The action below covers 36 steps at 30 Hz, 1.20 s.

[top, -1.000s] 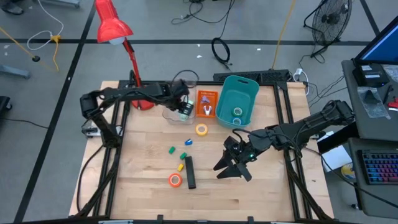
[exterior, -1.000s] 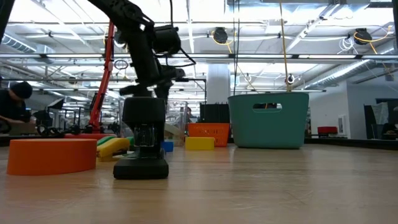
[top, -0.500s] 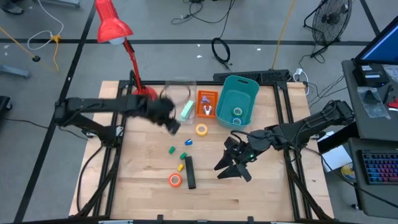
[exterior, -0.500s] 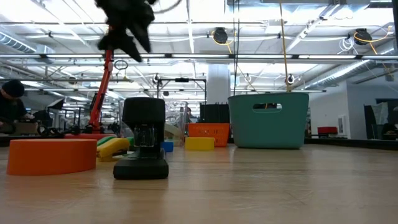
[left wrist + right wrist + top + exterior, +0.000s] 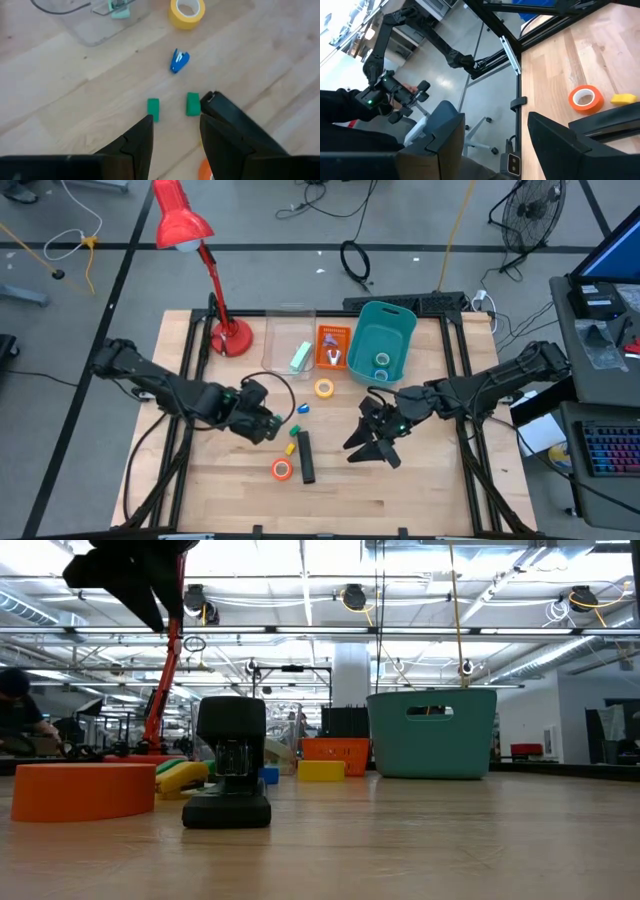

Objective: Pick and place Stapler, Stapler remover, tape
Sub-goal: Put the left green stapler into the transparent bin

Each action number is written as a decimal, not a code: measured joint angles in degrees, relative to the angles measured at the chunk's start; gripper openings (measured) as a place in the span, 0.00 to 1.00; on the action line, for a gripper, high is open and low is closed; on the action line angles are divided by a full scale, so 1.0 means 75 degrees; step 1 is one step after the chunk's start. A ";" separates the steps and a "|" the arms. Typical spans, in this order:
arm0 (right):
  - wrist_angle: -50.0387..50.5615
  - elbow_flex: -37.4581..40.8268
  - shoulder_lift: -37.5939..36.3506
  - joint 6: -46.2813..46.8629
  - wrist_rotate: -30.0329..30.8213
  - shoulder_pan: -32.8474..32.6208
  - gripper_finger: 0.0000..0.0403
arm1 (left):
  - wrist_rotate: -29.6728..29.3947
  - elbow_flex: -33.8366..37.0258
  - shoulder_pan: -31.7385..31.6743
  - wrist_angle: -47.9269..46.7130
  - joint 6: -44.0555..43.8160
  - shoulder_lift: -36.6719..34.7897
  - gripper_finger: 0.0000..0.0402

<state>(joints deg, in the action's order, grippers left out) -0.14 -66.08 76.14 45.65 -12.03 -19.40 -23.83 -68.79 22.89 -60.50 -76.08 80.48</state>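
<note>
Part of the sorting is looking done. Two tape rolls are lying inside the teal bin [image 5: 367, 332], a pale green item [image 5: 300, 357] is sitting in the clear tray [image 5: 283, 320], and something small is resting in the orange box [image 5: 332, 346] — too small to tell what.

Much is waiting on the desk [image 5: 220, 480]: the yellow tape [image 5: 324, 388], the orange tape [image 5: 282, 469], the black stapler [image 5: 305, 457] just beside it, and a small blue piece [image 5: 179, 61] that may be the staple remover.

The left end effector [image 5: 262, 423] is hovering above the desk near two small green blocks [image 5: 153, 108], its jaws parted and carrying nothing. The right end effector [image 5: 372, 448] is waiting to the right of the stapler, half open and released.

Small blocks — green, blue and yellow [image 5: 291, 448] — are lying close around the stapler's far end and could get in the way of a clean grip there. A red lamp [image 5: 183, 220] is standing at the far left corner, well clear of the work.
</note>
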 joint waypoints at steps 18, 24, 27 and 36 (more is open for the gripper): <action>0.0001 0.0000 0.0000 0.0209 0.0351 -0.0009 0.52 | 0.0205 0.0000 -0.0412 0.0043 0.0559 -0.0011 0.41; 0.0006 0.0000 -0.0002 0.0221 0.1079 -0.0003 0.52 | 0.0248 0.0000 -0.0585 0.0040 0.1153 -0.0011 0.41; 0.0021 0.0000 -0.0002 0.0223 0.1566 0.0028 0.52 | 0.0355 0.0000 -0.0772 0.0040 0.1447 -0.0011 0.41; 0.0081 0.0000 0.0000 0.0219 0.3096 0.0044 0.52 | 0.0840 0.0250 -0.1220 0.0087 0.2287 -0.0025 0.41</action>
<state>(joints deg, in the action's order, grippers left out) 0.46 -66.08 76.14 47.30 11.19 -19.07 -17.53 -66.92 13.74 -59.85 -58.93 80.29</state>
